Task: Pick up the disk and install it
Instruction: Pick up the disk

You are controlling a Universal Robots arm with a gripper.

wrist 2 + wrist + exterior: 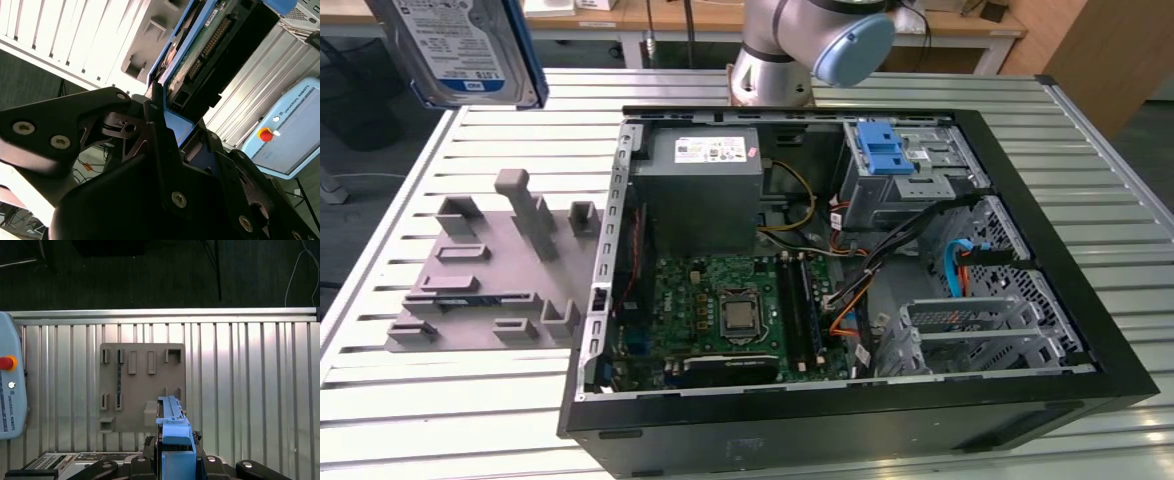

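High above the desk (400, 390), the tool (175, 446) is clamped tight on the disk (464, 45). It grips the blue frame from both sides, so the disk hangs on edge, touching nothing else. Straight below the tool, a grey slotted holder (142, 385) lies flat on the desk. An open computer case (827, 430) sits just beside that holder, toward the exterior view's right and well below the disk.

One disk (470, 50): top cut off by the exterior view's upper edge; lower end hidden inside the gripper (176, 457) in the first wrist view. One arm (807, 45): cut off by that same edge.
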